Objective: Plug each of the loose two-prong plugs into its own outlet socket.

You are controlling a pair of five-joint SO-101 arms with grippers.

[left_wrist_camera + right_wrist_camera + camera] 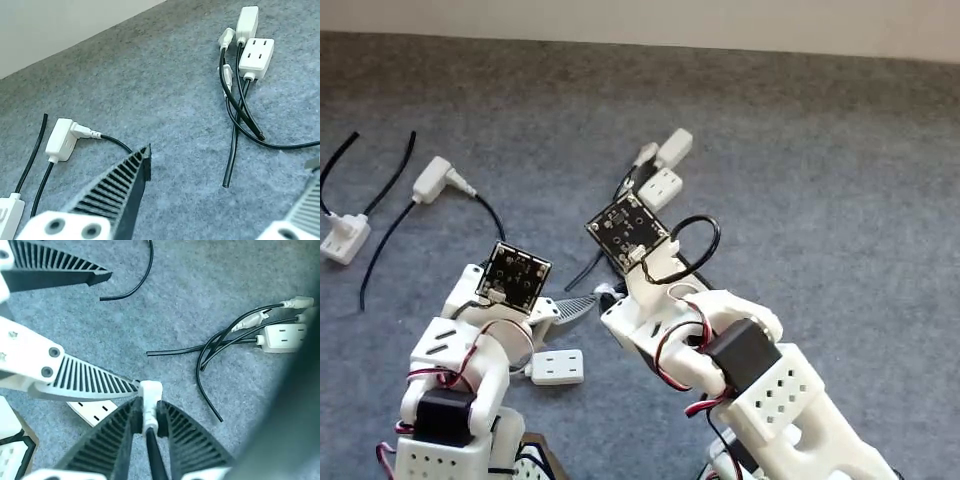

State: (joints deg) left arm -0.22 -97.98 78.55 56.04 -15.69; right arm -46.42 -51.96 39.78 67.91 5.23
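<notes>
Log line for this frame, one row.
right gripper: shut on white plastic plug with black cord | left gripper: open, empty | white outlet socket: on grey carpet beside left arm

1. I see a small white two-prong plug [150, 392] on a black cord, pinched in the right gripper [149, 410], near a flat white outlet block [558, 367].
2. A white outlet socket with a plug [433, 180] already in it lies well to the left.
3. A white two-outlet socket [660, 187] lies farther off among tangled black cords [240, 110], with small white plugs [227, 37] beside it.
</notes>
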